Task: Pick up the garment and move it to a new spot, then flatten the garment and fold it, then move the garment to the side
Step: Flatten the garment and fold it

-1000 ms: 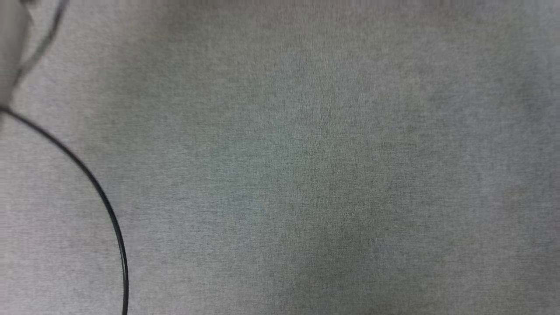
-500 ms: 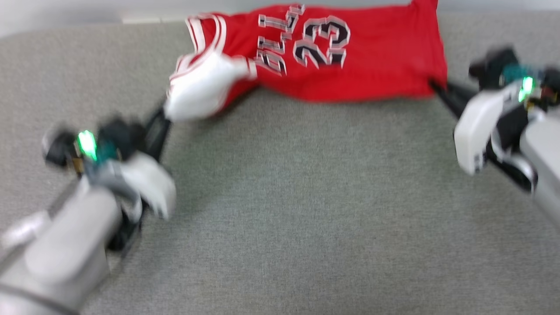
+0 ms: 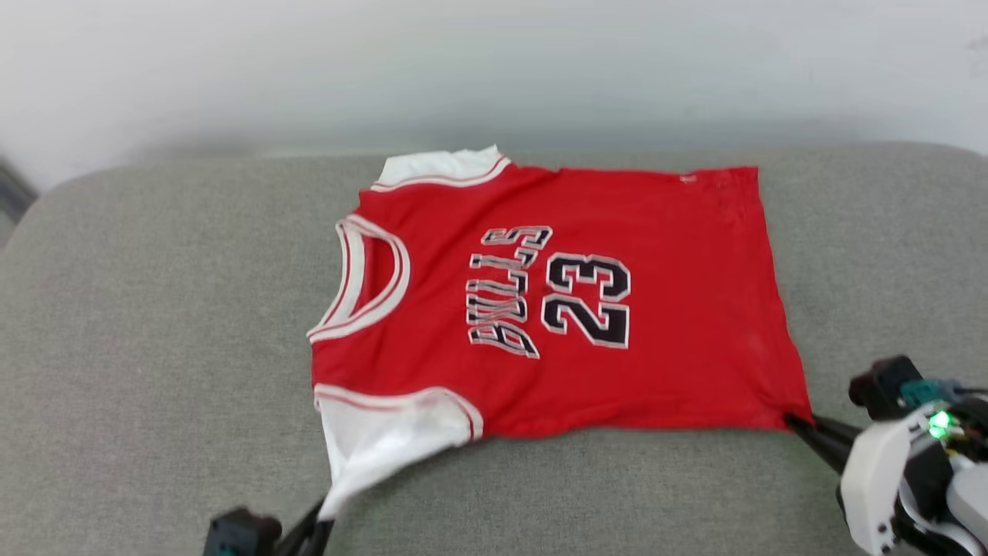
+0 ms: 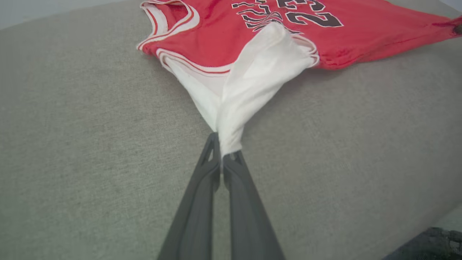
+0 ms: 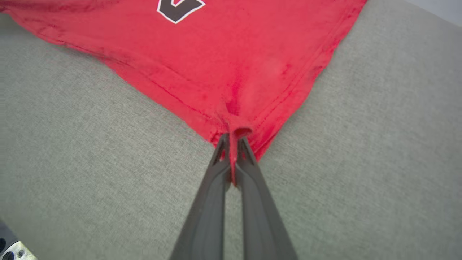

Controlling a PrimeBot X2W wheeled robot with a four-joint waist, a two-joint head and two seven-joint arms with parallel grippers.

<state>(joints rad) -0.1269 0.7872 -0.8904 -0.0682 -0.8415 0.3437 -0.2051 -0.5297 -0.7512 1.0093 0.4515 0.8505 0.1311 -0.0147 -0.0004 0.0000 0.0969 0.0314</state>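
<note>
The garment [image 3: 556, 309], a red jersey with white sleeves, striped trim and black lettering with 23, lies spread face up on the grey cushion [image 3: 154, 347], collar to the left. My left gripper [image 3: 324, 516] at the bottom edge is shut on the tip of the near white sleeve [image 4: 252, 79], which is stretched into a cone towards the fingers [image 4: 231, 169]. My right gripper [image 3: 795, 423] at the lower right is shut on the near hem corner [image 5: 234, 122], the red cloth bunched between its fingers [image 5: 220, 155].
A pale wall [image 3: 494, 69] rises behind the cushion's rounded far edge. Bare grey fabric lies to the left, right and in front of the jersey.
The head camera has swung up from bare cushion to the whole jersey. The jersey now lies flatter and more spread out. Both grippers keep their hold.
</note>
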